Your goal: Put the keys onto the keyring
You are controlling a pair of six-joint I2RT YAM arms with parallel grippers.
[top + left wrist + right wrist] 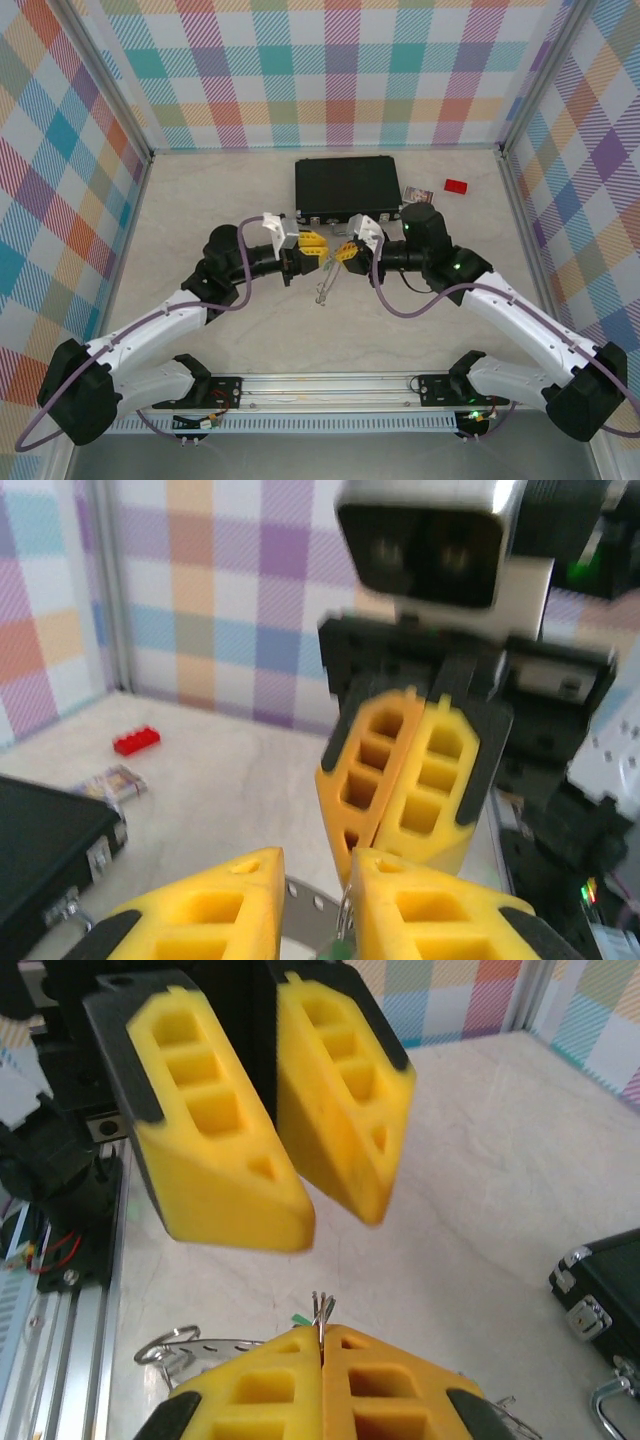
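centre: is crowded by left gripper (317, 250) and right gripper (342, 252), tip to tip | 12 o'clock: is blocked by black case (347, 187) | 6, 10 o'clock: bare table (200, 190) is left open

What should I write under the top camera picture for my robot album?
Left gripper faces right gripper, which pinches the keyring near a black case.

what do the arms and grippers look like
White link shells with black joints on the left arm and right arm; a purple cable loops along each. The left gripper and right gripper have yellow wedge fingers with square cut-outs on black backing.
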